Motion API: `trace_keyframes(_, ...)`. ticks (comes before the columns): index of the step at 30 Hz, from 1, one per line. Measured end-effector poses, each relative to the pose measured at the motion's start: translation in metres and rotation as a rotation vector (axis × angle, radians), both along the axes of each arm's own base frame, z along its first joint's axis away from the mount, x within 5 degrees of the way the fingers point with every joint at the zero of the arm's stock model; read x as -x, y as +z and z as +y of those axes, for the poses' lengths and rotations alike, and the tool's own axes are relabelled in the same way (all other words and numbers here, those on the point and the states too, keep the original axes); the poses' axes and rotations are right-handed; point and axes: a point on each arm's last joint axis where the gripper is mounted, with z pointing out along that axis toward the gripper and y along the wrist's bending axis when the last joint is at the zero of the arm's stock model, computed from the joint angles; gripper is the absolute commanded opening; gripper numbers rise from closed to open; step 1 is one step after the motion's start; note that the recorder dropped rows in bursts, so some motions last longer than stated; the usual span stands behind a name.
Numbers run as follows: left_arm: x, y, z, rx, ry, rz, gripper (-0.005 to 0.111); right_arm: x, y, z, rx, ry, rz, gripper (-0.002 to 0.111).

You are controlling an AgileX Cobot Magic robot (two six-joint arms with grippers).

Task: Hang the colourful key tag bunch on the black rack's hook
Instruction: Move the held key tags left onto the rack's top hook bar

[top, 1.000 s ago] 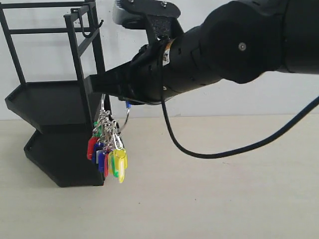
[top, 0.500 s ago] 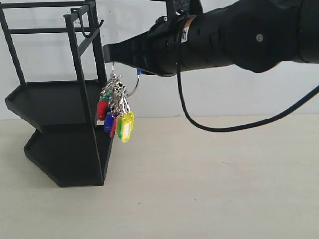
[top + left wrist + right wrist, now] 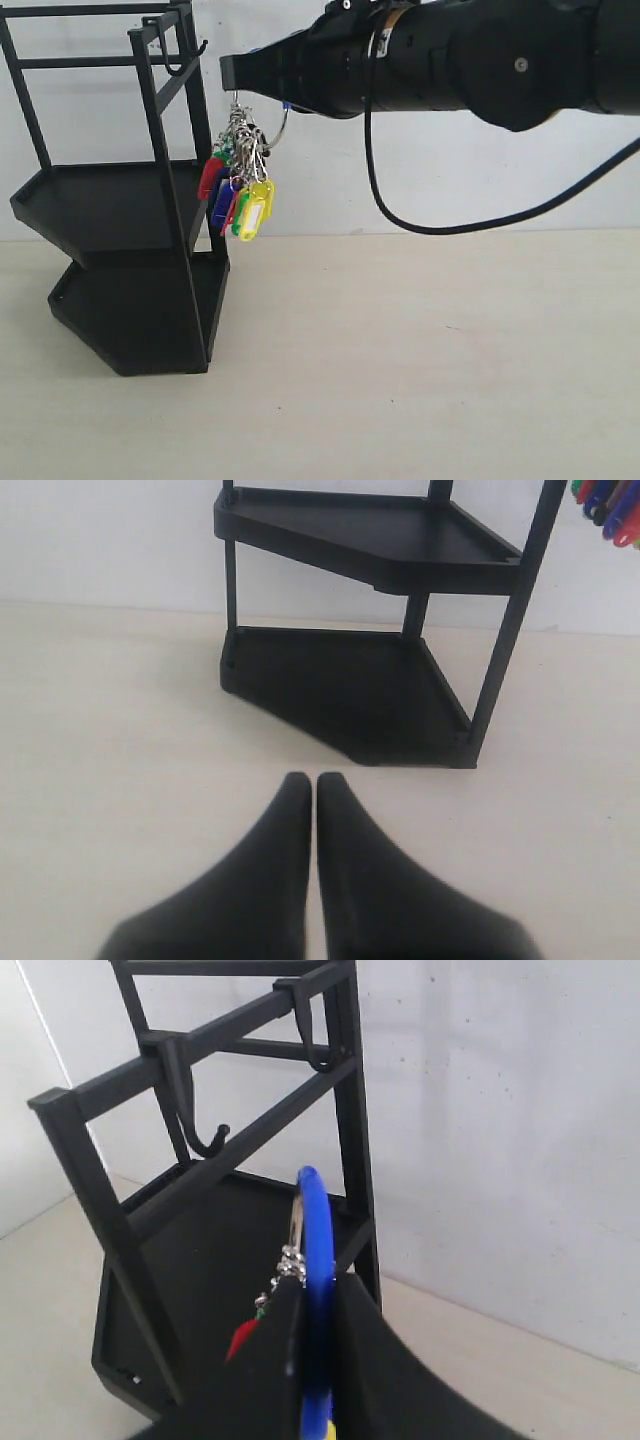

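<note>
Pale tabletop, bare in the foreground.

Left gripper: low over the table on the near left, fingers pressed together, holding nothing. Idle, and clear of the work.

Right gripper: reaching in from the right at the height of the rack's top. Fingers clamped on the blue loop, which stands edge-on between them in the wrist view. The colourful key tag bunch hangs free below the fingertips, just right of the rack's right-hand upright. I cannot tell whether the tags touch it.

Hook: left of my fingertips and slightly above the loop, upturned tip showing. A second hook sits farther along the top rail.

Black rack: two tiers, standing on the table against the white wall.

How I'd do the step:
- Raise a little, so the loop's open span clears the hook tip.
- Travel left slowly; let the tags stop swinging first.
- Aim the free part of the loop at the tip, not the part under my fingers.
- Lower until the hook takes the weight, then release.

Risk: tags snagging the upright or the diagonal bar.
</note>
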Motion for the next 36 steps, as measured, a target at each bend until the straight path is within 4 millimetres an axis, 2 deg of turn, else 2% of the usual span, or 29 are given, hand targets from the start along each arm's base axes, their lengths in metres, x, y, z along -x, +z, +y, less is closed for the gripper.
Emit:
trace_keyframes(7, 0.0, 0.0, 0.0, 0.0, 0.0, 0.0, 0.004, -0.019, 0.0, 0.011, 0.03, 0.009, -0.034, 0.0)
trace_keyframes(17, 0.0, 0.0, 0.0, 0.0, 0.0, 0.0, 0.004, -0.034, -0.001, 0.021, 0.058, 0.017, -0.066, 0.0)
trace_keyframes(25, 0.0, 0.0, 0.0, 0.0, 0.0, 0.0, 0.004, -0.038, -0.005, 0.024, 0.058, 0.02, -0.082, 0.0)
trace_keyframes(36, 0.0, 0.0, 0.0, 0.0, 0.0, 0.0, 0.004, -0.035, 0.0, 0.031, 0.034, 0.04, -0.128, 0.0)
